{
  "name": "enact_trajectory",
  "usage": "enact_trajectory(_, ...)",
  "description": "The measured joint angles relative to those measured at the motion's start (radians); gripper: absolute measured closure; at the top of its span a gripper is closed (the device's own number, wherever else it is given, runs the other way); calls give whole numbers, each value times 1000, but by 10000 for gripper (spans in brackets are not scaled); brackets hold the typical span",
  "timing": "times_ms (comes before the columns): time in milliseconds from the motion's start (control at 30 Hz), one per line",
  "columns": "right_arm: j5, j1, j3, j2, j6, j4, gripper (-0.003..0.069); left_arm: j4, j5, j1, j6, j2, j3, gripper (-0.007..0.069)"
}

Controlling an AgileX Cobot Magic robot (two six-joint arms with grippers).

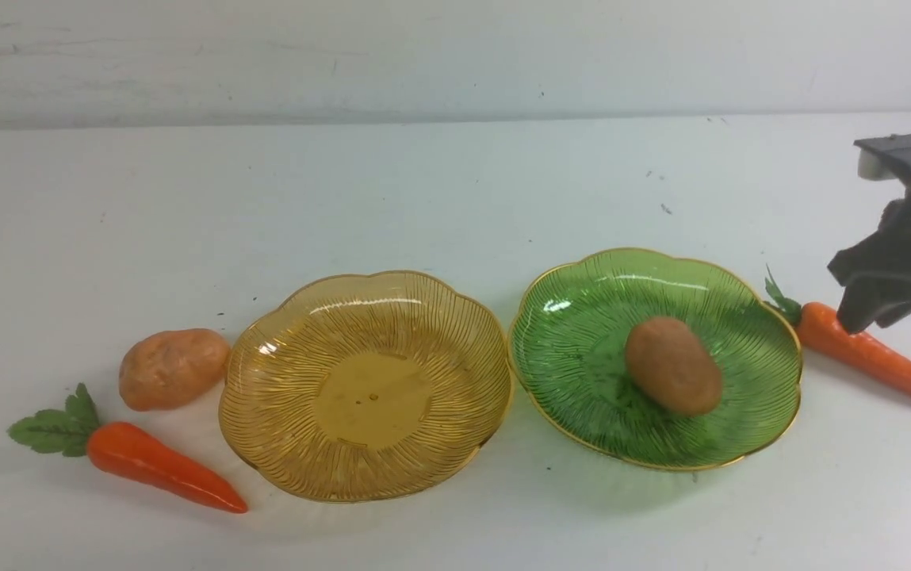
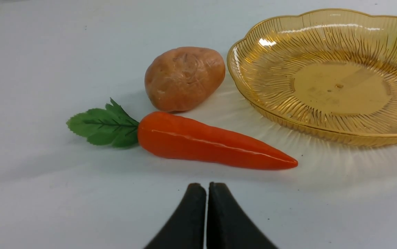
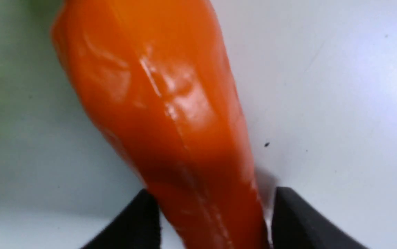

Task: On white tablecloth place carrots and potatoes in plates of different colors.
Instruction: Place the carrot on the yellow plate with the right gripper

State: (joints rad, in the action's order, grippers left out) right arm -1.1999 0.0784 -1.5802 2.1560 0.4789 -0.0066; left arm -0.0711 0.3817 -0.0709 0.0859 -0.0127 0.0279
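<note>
On the white tablecloth (image 1: 455,198) an amber-yellow plate (image 1: 368,396) stands empty beside a green plate (image 1: 582,341) that holds one potato (image 1: 673,365). A second potato (image 1: 174,369) and a carrot (image 1: 158,466) lie left of the amber plate. Another carrot (image 1: 891,366) lies right of the green plate. My right gripper (image 1: 871,317) is down over its thick end. In the right wrist view the black fingers (image 3: 288,214) stand either side of this carrot (image 3: 170,103), with a thin gap at one finger. My left gripper (image 2: 207,185) is shut and empty, raised well short of the left carrot (image 2: 212,141).
The left wrist view shows the potato (image 2: 184,77) behind the carrot and the amber plate (image 2: 340,86) beside both. A pale wall (image 1: 455,55) rises behind the table's far edge. Bare cloth stretches behind the plates and along the front.
</note>
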Motion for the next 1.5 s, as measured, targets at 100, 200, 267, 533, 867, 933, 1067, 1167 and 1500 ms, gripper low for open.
enact_trajectory(100,-22,0,-69,-6,-25,-21,415,0,0,0,0,0,0,628)
enact_trajectory(200,-24,0,-161,-61,-92,-34,406,0,0,0,0,0,0,628)
enact_trajectory(267,-24,-4,-219,-128,-145,7,406,0,0,0,0,0,0,628)
enact_trajectory(533,-37,-295,-259,-252,-212,448,406,1,0,0,0,0,0,628)
enact_trajectory(867,180,-685,-258,-54,-209,413,396,2,0,0,0,0,0,628)
enact_trajectory(933,201,-712,-258,-19,-209,412,355,2,0,0,0,0,0,628)
enact_trajectory(1067,229,-734,-255,28,-209,407,167,2,0,0,0,0,0,628)
enact_trajectory(1167,155,-722,-287,26,-209,397,83,1,0,0,0,0,0,628)
enact_trajectory(1500,-33,-654,-487,-87,-317,280,358,-136,0,0,-80,0,0,628)
